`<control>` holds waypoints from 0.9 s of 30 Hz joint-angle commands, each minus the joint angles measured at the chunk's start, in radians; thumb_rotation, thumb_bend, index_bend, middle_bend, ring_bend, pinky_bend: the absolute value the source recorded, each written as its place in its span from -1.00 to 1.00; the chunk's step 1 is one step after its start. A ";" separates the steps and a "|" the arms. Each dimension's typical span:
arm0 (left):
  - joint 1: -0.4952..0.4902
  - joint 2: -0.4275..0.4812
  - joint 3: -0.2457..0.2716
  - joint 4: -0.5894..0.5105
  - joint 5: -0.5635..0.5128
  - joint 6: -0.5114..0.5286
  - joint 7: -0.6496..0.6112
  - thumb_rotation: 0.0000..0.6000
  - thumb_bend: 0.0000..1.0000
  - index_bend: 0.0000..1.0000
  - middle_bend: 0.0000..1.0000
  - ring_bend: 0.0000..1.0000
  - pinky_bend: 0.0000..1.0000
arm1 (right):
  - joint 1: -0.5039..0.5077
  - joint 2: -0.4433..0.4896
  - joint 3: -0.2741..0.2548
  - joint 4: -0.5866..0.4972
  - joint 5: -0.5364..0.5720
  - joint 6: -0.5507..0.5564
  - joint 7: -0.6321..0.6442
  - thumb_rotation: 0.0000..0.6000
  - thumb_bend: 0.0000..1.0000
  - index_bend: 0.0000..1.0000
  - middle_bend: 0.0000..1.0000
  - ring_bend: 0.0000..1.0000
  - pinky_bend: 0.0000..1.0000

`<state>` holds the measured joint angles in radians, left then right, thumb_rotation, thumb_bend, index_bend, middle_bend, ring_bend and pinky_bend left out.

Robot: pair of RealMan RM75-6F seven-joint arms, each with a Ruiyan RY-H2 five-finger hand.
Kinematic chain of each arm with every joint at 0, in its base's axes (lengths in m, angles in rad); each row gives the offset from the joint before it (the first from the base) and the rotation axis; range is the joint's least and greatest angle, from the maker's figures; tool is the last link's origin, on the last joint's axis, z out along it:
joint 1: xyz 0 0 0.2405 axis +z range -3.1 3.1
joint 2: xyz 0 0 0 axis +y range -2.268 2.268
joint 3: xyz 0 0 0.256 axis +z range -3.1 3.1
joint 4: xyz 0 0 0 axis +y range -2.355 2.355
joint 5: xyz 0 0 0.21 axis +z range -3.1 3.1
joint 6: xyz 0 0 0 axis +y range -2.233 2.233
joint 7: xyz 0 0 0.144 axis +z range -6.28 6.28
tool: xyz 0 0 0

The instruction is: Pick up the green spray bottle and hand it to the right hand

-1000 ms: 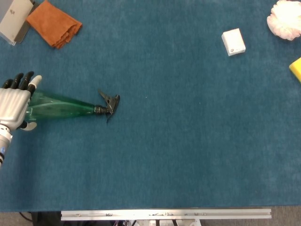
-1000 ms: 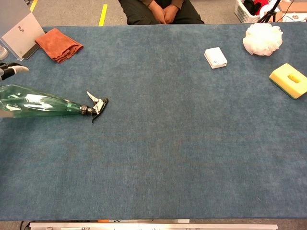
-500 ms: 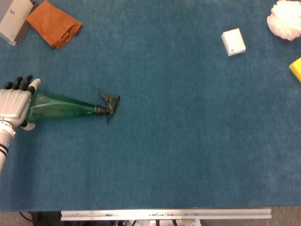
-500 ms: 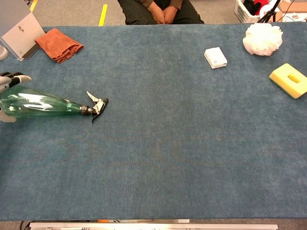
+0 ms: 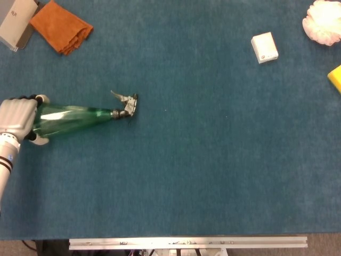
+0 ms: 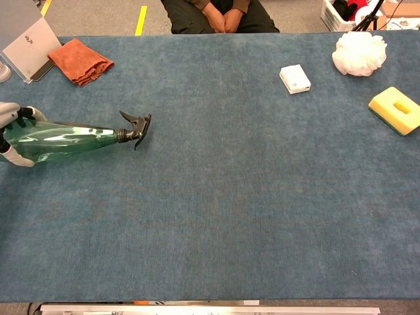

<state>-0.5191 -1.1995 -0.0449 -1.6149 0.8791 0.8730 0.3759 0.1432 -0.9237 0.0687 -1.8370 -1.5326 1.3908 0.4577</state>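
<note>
Left hand point(image 5: 18, 118) grips base of green spray bottle point(image 5: 72, 117), nozzle pointing right. Head view shows whole hand; chest view only its fingers point(image 6: 14, 115) at frame edge. Right hand unseen.

- A blue felt table point(image 6: 216, 216) is filling both views.
- A metal rail point(image 5: 186, 243) is running along its near edge.
- Beyond the far edge, a grey floor point(image 6: 98, 14) with a yellow line point(image 6: 140, 20) is showing.
- A person point(image 6: 220, 14) is sitting there with hands folded.
- Even light is falling on the table.
</note>
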 commanded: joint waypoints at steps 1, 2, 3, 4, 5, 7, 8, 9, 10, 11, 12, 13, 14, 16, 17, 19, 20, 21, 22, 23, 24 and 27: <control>0.018 0.048 -0.066 -0.081 0.063 -0.024 -0.198 1.00 -0.70 0.04 -0.17 -0.27 0.22 | 0.025 0.009 0.003 -0.014 -0.018 -0.030 0.037 1.00 -0.61 -1.00 -0.75 -0.90 -1.00; 0.022 0.058 -0.078 -0.098 0.080 -0.031 -0.241 1.00 -0.70 0.04 -0.17 -0.27 0.22 | 0.034 0.014 0.004 -0.021 -0.023 -0.042 0.056 1.00 -0.61 -1.00 -0.75 -0.90 -1.00; 0.026 0.067 -0.089 -0.115 0.096 -0.038 -0.284 1.00 -0.70 0.04 -0.17 -0.27 0.22 | 0.044 0.017 0.007 -0.027 -0.026 -0.053 0.077 1.00 -0.62 -1.00 -0.75 -0.90 -1.00; 0.031 0.079 -0.102 -0.138 0.117 -0.048 -0.338 1.00 -0.70 0.04 -0.17 -0.27 0.23 | 0.057 0.022 0.010 -0.034 -0.031 -0.069 0.104 1.00 -0.62 -1.00 -0.75 -0.90 -1.00; 0.033 0.087 -0.111 -0.155 0.132 -0.055 -0.374 1.00 -0.70 0.04 -0.17 -0.27 0.23 | 0.068 0.025 0.013 -0.038 -0.035 -0.081 0.122 1.00 -0.62 -1.00 -0.75 -0.90 -1.00; 0.037 0.104 -0.125 -0.187 0.159 -0.068 -0.437 1.00 -0.70 0.04 -0.17 -0.27 0.23 | 0.090 0.021 0.019 -0.042 -0.045 -0.100 0.152 1.00 -0.62 -1.00 -0.75 -0.90 -1.00; 0.038 0.114 -0.134 -0.210 0.173 -0.073 -0.472 1.00 -0.70 0.04 -0.17 -0.27 0.23 | 0.104 0.014 0.021 -0.042 -0.053 -0.115 0.170 1.00 -0.63 -1.00 -0.75 -0.90 -1.00; 0.040 0.120 -0.139 -0.227 0.182 -0.076 -0.496 1.00 -0.70 0.03 -0.17 -0.27 0.23 | 0.115 0.009 0.020 -0.043 -0.057 -0.128 0.185 1.00 -0.64 -1.00 -0.75 -0.90 -1.00; 0.043 0.126 -0.145 -0.246 0.193 -0.075 -0.520 1.00 -0.70 0.03 -0.18 -0.27 0.23 | 0.128 0.004 0.021 -0.046 -0.060 -0.144 0.205 1.00 -0.65 -1.00 -0.75 -0.90 -1.00; 0.046 0.134 -0.150 -0.270 0.208 -0.077 -0.550 1.00 -0.70 0.03 -0.18 -0.27 0.23 | 0.142 -0.003 0.023 -0.052 -0.061 -0.160 0.236 1.00 -0.66 -1.00 -0.75 -0.90 -1.00; 0.047 0.140 -0.153 -0.288 0.218 -0.080 -0.571 1.00 -0.70 0.03 -0.18 -0.27 0.23 | 0.151 -0.007 0.023 -0.056 -0.061 -0.170 0.259 1.00 -0.68 -1.00 -0.75 -0.90 -1.00; 0.048 0.146 -0.155 -0.305 0.226 -0.083 -0.590 1.00 -0.70 0.03 -0.18 -0.27 0.23 | 0.159 -0.010 0.024 -0.061 -0.060 -0.180 0.281 1.00 -0.69 -1.00 -0.74 -0.90 -1.00; 0.049 0.154 -0.158 -0.327 0.236 -0.089 -0.616 1.00 -0.70 0.03 -0.18 -0.27 0.23 | 0.169 -0.013 0.025 -0.068 -0.060 -0.189 0.310 1.00 -0.70 -1.00 -0.74 -0.90 -1.00; 0.049 0.165 -0.162 -0.354 0.242 -0.101 -0.652 1.00 -0.70 0.02 -0.18 -0.27 0.23 | 0.181 -0.018 0.027 -0.076 -0.060 -0.200 0.348 1.00 -0.74 -1.00 -0.74 -0.90 -1.00; 0.048 0.169 -0.166 -0.368 0.245 -0.105 -0.672 1.00 -0.70 0.02 -0.18 -0.27 0.23 | 0.189 -0.021 0.028 -0.080 -0.059 -0.205 0.365 1.00 -0.76 -1.00 -0.74 -0.90 -1.00; 0.044 0.173 -0.169 -0.383 0.249 -0.110 -0.694 1.00 -0.70 0.02 -0.18 -0.27 0.23 | 0.197 -0.030 0.029 -0.084 -0.057 -0.211 0.376 1.00 -0.83 -1.00 -0.74 -0.90 -1.00; 0.043 0.174 -0.171 -0.393 0.251 -0.109 -0.706 1.00 -0.70 0.02 -0.18 -0.27 0.23 | 0.203 -0.036 0.029 -0.088 -0.055 -0.217 0.380 1.00 -0.87 -1.00 -0.74 -0.90 -1.00; 0.041 0.172 -0.173 -0.398 0.252 -0.108 -0.714 1.00 -0.70 0.02 -0.18 -0.27 0.23 | 0.207 -0.041 0.029 -0.092 -0.052 -0.221 0.384 1.00 -0.92 -1.00 -0.74 -0.90 -1.00; 0.039 0.169 -0.174 -0.404 0.253 -0.108 -0.722 1.00 -0.70 0.01 -0.18 -0.27 0.23 | 0.212 -0.046 0.028 -0.096 -0.046 -0.228 0.387 1.00 -0.95 -1.00 -0.74 -0.90 -1.00; 0.037 0.167 -0.175 -0.413 0.254 -0.111 -0.734 1.00 -0.70 0.01 -0.18 -0.27 0.23 | 0.221 -0.050 0.027 -0.103 -0.040 -0.245 0.394 1.00 -0.97 -1.00 -0.74 -0.90 -1.00; 0.036 0.168 -0.175 -0.423 0.257 -0.117 -0.747 1.00 -0.70 0.01 -0.18 -0.27 0.23 | 0.229 -0.050 0.026 -0.110 -0.035 -0.261 0.403 1.00 -0.99 -1.00 -0.74 -0.90 -1.00; 0.034 0.159 -0.173 -0.441 0.274 -0.112 -0.767 1.00 -0.70 0.01 -0.18 -0.27 0.23 | 0.261 -0.052 0.031 -0.132 -0.009 -0.312 0.448 1.00 -1.00 -1.00 -0.74 -0.90 -1.00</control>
<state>-0.4832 -1.0354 -0.2183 -2.0467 1.1448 0.7598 -0.3829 0.3811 -0.9704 0.0965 -1.9513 -1.5613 1.1104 0.8767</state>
